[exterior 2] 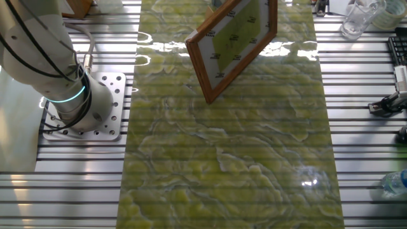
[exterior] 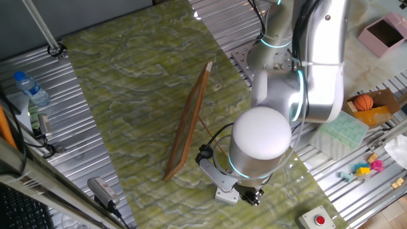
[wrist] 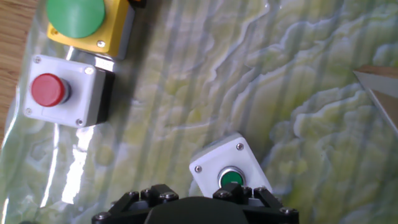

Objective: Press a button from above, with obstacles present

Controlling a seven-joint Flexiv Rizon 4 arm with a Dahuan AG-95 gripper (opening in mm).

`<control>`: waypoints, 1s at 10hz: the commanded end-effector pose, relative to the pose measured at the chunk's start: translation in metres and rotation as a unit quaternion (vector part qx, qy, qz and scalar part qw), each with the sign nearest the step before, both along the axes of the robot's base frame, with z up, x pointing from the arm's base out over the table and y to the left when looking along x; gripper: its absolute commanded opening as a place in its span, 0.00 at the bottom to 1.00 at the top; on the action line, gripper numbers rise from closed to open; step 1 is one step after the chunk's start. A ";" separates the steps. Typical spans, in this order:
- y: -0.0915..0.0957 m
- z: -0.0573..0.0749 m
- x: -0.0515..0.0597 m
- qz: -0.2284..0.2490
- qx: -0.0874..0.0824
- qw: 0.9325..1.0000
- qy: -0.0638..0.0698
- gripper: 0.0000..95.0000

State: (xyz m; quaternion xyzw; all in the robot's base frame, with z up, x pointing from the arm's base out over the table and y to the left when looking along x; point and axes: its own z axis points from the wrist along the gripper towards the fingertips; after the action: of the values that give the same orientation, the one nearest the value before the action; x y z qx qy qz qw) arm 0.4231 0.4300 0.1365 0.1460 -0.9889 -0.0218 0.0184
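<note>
In the hand view the round green button sits in its small white box on the green marbled mat, just in front of my gripper, whose dark body fills the bottom edge. The fingertips do not show, so their state cannot be read. In one fixed view my gripper hangs low over the mat's near end, and the arm hides the button. The brown wooden picture frame stands propped on edge to the gripper's left. It also shows in the other fixed view, and its corner in the hand view.
A white box with a red button and a yellow box with a large green button lie at the mat's edge. The red button box also shows in one fixed view. A water bottle stands far left. Toys and boxes lie at the right.
</note>
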 end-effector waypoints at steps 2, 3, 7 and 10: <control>-0.008 0.015 -0.002 0.003 -0.002 1.000 0.000 0.40; -0.012 0.026 -0.003 0.003 0.000 1.000 -0.001 0.40; -0.022 0.062 -0.012 0.006 0.000 1.000 -0.001 0.00; -0.029 0.082 -0.018 0.016 0.000 1.000 -0.001 0.00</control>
State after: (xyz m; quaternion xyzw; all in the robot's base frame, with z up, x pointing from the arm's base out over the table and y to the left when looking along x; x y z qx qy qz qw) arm 0.4051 0.3998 0.2209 0.1632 -0.9862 -0.0216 0.0191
